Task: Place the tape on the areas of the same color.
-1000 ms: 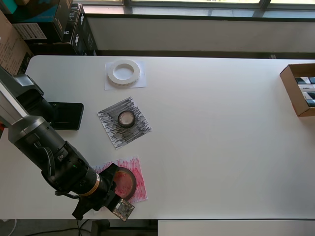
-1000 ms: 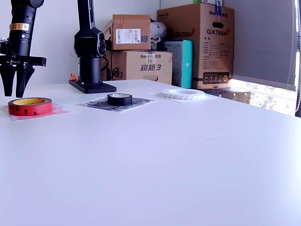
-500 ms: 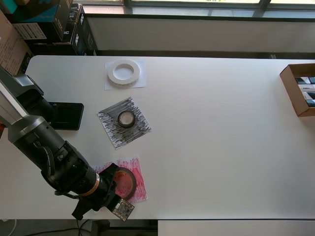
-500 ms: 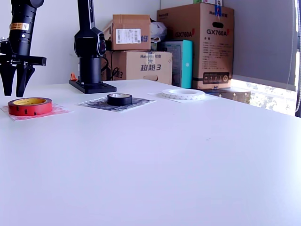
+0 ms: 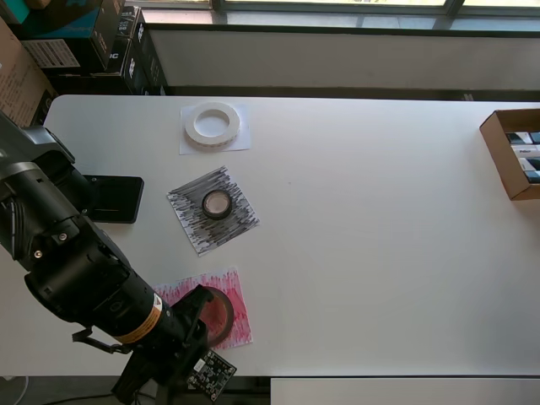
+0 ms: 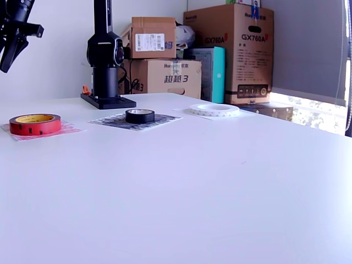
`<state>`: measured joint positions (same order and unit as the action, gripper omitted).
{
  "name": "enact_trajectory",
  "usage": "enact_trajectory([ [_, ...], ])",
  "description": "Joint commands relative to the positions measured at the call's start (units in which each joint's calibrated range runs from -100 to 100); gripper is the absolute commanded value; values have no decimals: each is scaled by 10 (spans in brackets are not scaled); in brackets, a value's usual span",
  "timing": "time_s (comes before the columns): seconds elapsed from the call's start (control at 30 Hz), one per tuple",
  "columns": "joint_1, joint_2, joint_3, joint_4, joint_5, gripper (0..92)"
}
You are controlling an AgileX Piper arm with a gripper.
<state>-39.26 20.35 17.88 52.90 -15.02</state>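
Each roll sits on its matching sheet, the red-brown tape roll (image 6: 34,124) on red-scribbled paper (image 6: 66,130), so the hand (image 6: 10,45) hangs above, empty, its fingers slightly spread.

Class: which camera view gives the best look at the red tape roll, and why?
The exterior view: the red tape roll lies fully visible on its red sheet. In the overhead view the arm hides part of the roll.

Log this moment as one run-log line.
gripper: raised, empty | red roll: on red sheet | black roll, white ring: placed
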Motion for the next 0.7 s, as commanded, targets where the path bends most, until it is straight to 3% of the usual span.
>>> enact_trajectory([
  [0.0, 19, -26, -8, -4, 2, 406],
  [0.67, 312, -168, -8, -3, 2, 406],
])
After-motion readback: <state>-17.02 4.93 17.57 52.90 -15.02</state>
